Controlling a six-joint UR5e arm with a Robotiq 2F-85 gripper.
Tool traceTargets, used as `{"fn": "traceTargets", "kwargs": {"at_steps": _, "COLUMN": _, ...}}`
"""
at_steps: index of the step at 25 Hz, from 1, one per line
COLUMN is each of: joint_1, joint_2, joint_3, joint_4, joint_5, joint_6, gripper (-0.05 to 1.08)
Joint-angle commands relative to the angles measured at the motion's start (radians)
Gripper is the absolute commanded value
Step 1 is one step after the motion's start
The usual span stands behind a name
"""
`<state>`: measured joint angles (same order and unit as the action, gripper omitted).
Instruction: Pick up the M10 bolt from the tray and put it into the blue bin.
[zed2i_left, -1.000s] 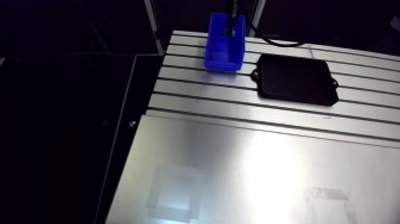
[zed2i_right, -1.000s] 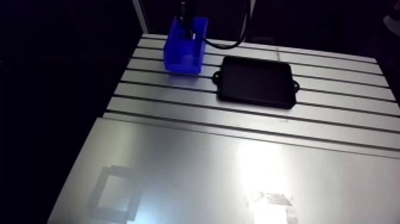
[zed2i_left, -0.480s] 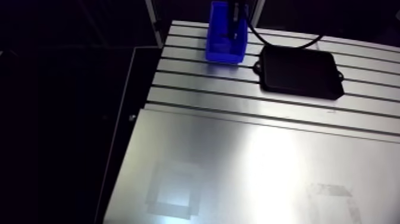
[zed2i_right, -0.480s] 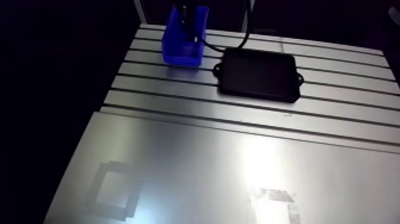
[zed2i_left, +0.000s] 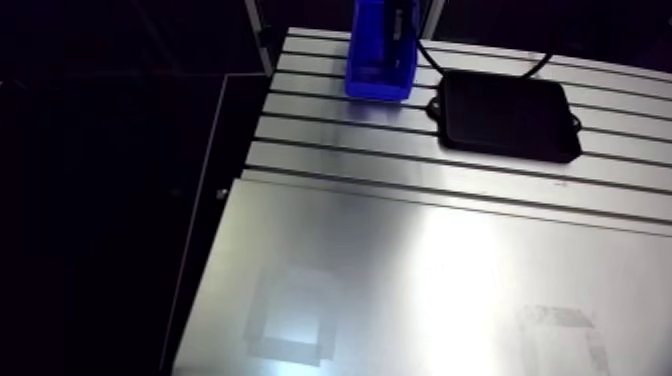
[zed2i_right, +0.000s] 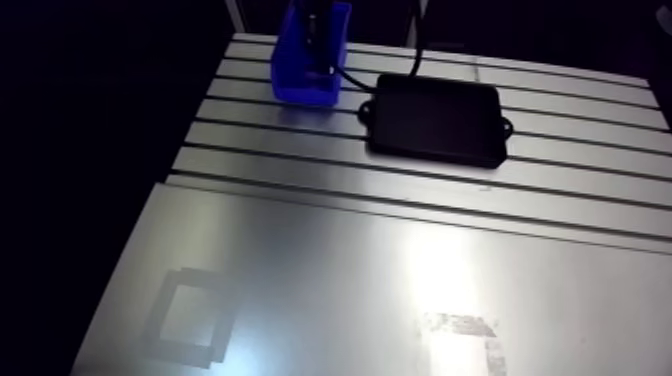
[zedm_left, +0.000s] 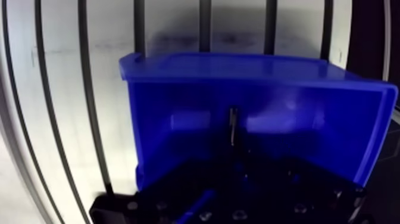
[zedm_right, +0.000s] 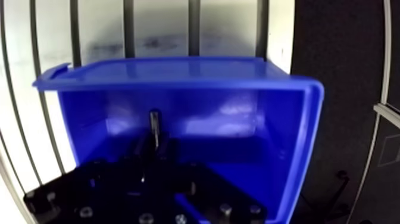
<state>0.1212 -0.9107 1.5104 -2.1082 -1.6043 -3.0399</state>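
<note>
Wrist view shows the slotted table (zedm_right: 166, 24) beneath the blue bin (zedm_right: 178, 74), inside which the gripper (zedm_right: 155, 147) pinches the M10 bolt (zedm_right: 155, 121).

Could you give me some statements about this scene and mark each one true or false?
1. The gripper reaches into the bin. True.
2. The bolt lies on the tray. False: it is between the gripper's fingers, inside the bin.
3. The tray is black. True.
4. The bin stands on the tray. False: it stands on the table, beside the tray.
</note>
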Motion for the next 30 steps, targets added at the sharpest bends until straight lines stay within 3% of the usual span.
{"fn": "traceTargets", "kwargs": {"at_steps": 1, "joint_1": 0.0, "joint_2": -0.001, "joint_3": 0.007, "joint_4": -0.003, "joint_5": -0.001, "joint_6": 0.002, "gripper": 0.75}}
{"fn": "traceTargets", "kwargs": {"at_steps": 4, "joint_1": 0.0, "joint_2": -0.001, "joint_3": 0.007, "joint_4": -0.003, "joint_5": 0.002, "joint_6": 0.028, "gripper": 0.6}}
{"fn": "traceTargets", "kwargs": {"at_steps": 14, "joint_1": -0.002, "joint_2": -0.013, "joint_3": 0.003, "joint_4": -0.002, "joint_5": 0.004, "joint_6": 0.015, "gripper": 0.33}}
{"fn": "traceTargets", "kwargs": {"at_steps": 23, "joint_1": 0.003, "joint_2": -0.079, "joint_3": 0.006, "joint_4": 0.006, "joint_5": 0.011, "joint_6": 0.014, "gripper": 0.03}}
{"fn": "traceTargets", "kwargs": {"at_steps": 27, "joint_1": 0.005, "joint_2": -0.133, "joint_3": 0.003, "joint_4": 0.036, "joint_5": 0.011, "joint_6": 0.015, "gripper": 0.01}}
{"fn": "traceTargets", "kwargs": {"at_steps": 30, "joint_1": 0.005, "joint_2": -0.19, "joint_3": -0.013, "joint_4": 0.124, "joint_5": 0.01, "joint_6": 0.038, "gripper": 0.01}}
